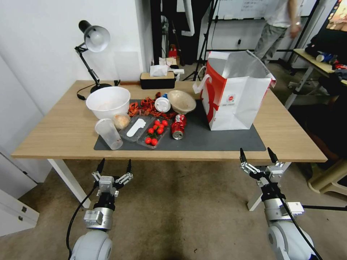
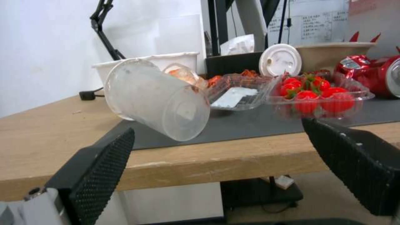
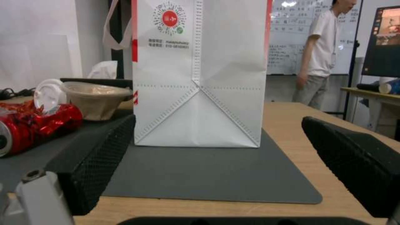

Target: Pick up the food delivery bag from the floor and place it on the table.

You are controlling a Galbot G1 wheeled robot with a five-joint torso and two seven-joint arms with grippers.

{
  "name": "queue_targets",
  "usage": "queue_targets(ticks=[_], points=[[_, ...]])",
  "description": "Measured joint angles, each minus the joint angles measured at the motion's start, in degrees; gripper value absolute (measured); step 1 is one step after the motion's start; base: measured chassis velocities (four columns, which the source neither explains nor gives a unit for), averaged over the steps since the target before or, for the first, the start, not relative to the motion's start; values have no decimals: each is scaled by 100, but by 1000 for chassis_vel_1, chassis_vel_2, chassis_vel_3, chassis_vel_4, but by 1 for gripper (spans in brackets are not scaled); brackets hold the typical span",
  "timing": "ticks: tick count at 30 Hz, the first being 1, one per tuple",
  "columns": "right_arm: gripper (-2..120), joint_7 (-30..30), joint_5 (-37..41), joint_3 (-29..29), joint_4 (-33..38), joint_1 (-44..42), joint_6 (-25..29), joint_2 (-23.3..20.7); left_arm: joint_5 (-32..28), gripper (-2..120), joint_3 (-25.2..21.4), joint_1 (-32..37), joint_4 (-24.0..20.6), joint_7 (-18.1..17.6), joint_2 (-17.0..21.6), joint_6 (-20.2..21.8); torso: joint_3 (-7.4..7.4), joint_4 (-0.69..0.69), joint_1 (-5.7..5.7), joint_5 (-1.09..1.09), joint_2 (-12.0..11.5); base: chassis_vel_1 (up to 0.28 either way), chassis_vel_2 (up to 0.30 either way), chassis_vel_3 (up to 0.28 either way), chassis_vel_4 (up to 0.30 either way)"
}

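Empty, wide-open left hand (image 1: 114, 165) and right hand (image 1: 257, 155) touch nothing.

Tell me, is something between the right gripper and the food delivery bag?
Nothing visible is. The right gripper, open, hangs before the table edge; the food delivery bag stands upright on the grey mat beyond it.

Bag (image 1: 235, 97) stands upright on mat (image 1: 217, 139), at table's (image 1: 54, 130) right; bowls, cup and can (image 1: 178, 126) lie to its left.
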Motion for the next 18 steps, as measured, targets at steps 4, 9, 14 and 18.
queue_targets(ticks=[4,9,14,18], points=[[100,0,0,0,0,0,0,0,0,100,0,0,0,0,0,0,0,0,0,0,0,0,0,0,0],[100,0,0,0,0,0,0,0,0,100,0,0,0,0,0,0,0,0,0,0,0,0,0,0,0],[100,0,0,0,0,0,0,0,0,100,0,0,0,0,0,0,0,0,0,0,0,0,0,0,0],[100,0,0,0,0,0,0,0,0,100,0,0,0,0,0,0,0,0,0,0,0,0,0,0,0]])
